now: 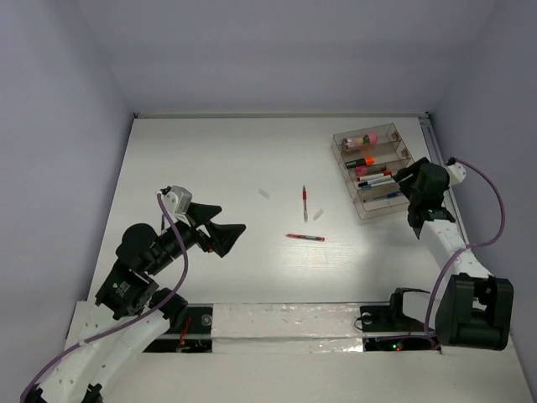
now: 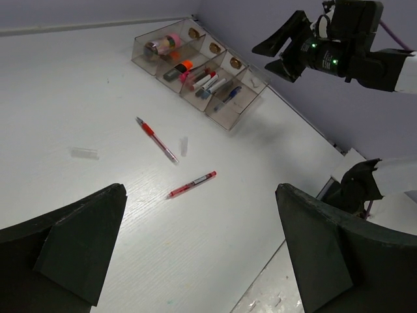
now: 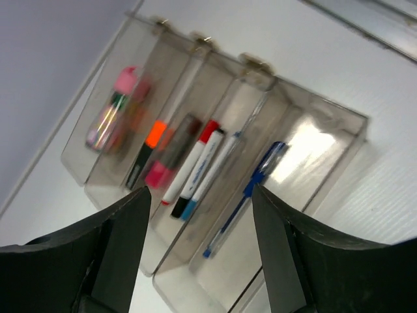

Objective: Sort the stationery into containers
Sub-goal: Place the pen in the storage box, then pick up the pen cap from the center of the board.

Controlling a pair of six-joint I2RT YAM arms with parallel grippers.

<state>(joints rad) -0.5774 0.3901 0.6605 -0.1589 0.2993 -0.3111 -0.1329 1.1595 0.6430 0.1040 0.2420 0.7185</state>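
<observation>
The clear organiser (image 1: 401, 144) stands at the far right and shows in the left wrist view (image 2: 225, 119) and the right wrist view (image 3: 326, 140). It holds a pink cylinder (image 3: 114, 107), an orange-capped highlighter (image 3: 146, 153), a pink highlighter (image 3: 166, 160), white markers (image 3: 195, 166) and a blue pen (image 3: 247, 195). Two red pens (image 1: 304, 202) (image 1: 305, 238) and two small white pieces (image 1: 264, 194) (image 1: 318, 215) lie on the table mid-way. My left gripper (image 1: 225, 225) is open and empty, left of the pens. My right gripper (image 1: 404, 180) is open and empty, just above the organiser's right side.
The white table (image 1: 210, 151) is walled by lilac panels at the back and sides. A metal rail (image 1: 294, 323) runs along the near edge by the arm bases. In the left wrist view the nearer red pen (image 2: 192, 184) lies just beyond my fingers.
</observation>
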